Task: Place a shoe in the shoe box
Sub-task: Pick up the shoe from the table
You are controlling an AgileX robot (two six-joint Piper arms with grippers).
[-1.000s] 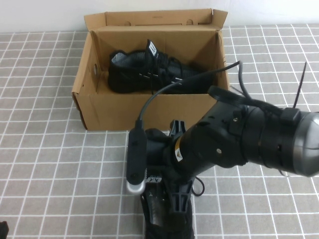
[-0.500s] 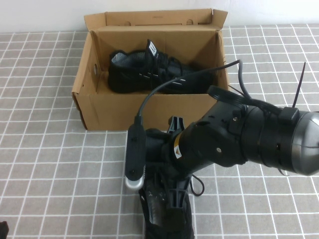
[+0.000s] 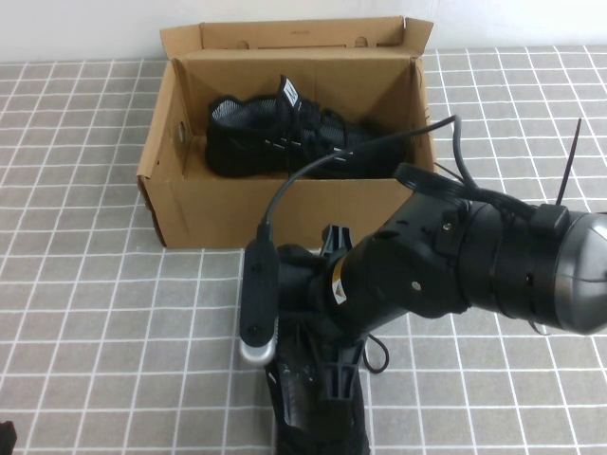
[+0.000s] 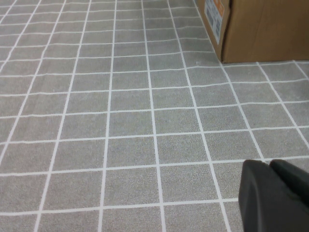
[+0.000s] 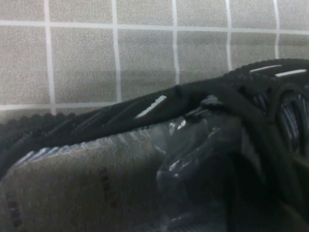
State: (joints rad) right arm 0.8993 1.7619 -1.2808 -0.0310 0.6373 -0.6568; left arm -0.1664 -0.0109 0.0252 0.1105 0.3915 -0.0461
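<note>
An open cardboard shoe box (image 3: 285, 204) stands at the back of the table, and a black shoe (image 3: 285, 137) lies inside it. A second black shoe (image 3: 305, 409) lies on the table at the front edge of the high view. My right gripper (image 3: 332, 379) is down on this shoe, at its opening. In the right wrist view the shoe's collar (image 5: 159, 104) and pale insole fill the lower half of the picture. My left gripper (image 4: 268, 165) is shut and empty, low over the table, left of the box corner (image 4: 256, 29).
The table is covered with a grey cloth with a white grid (image 3: 95, 313). My right arm's bulky body (image 3: 474, 270) and its cable cover the area in front of the box's right half.
My right arm stayed nearly still over the front shoe while its gripper closed partway. The shoe and the box stay where they were.
</note>
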